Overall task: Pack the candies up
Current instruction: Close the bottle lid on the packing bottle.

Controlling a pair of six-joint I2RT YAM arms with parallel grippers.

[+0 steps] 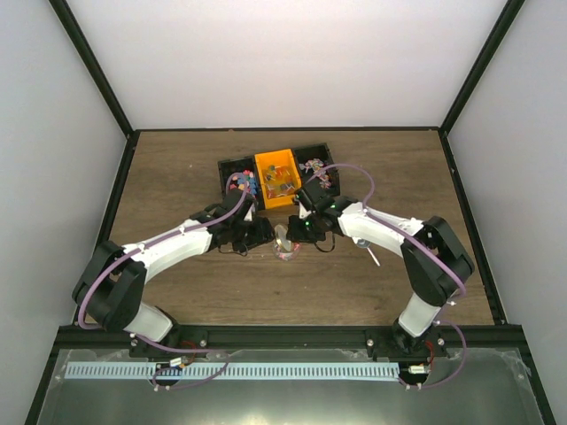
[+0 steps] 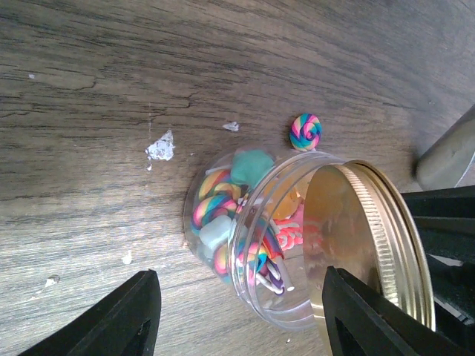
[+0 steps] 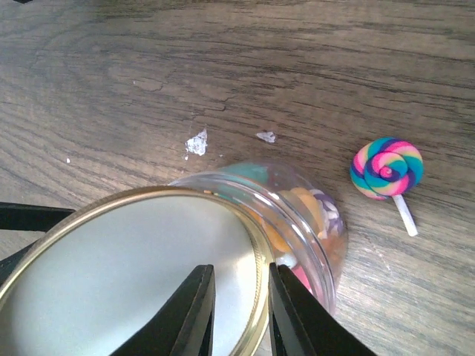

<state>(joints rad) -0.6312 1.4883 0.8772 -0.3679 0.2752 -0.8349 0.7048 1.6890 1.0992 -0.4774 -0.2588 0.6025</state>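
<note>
A clear round jar (image 2: pixel 223 222) (image 3: pixel 315 215) (image 1: pixel 285 241) stands mid-table, filled with colourful candies (image 2: pixel 215 211). My right gripper (image 3: pixel 241 319) (image 1: pixel 303 227) is shut on the rim of the gold lid (image 3: pixel 126 274) (image 2: pixel 371 230), holding it tilted against the jar's mouth. The left gripper (image 2: pixel 237 319) (image 1: pixel 262 232) is open, with one finger on each side of the jar and neither visibly touching it. One swirl lollipop candy (image 3: pixel 387 168) (image 2: pixel 306 131) lies loose on the table just beyond the jar.
At the back, an orange bin (image 1: pixel 277 177) of sweets stands between two black trays (image 1: pixel 232 168) (image 1: pixel 317 152) that hold more candies. White flecks (image 2: pixel 159 148) (image 3: pixel 197 143) dot the wood near the jar.
</note>
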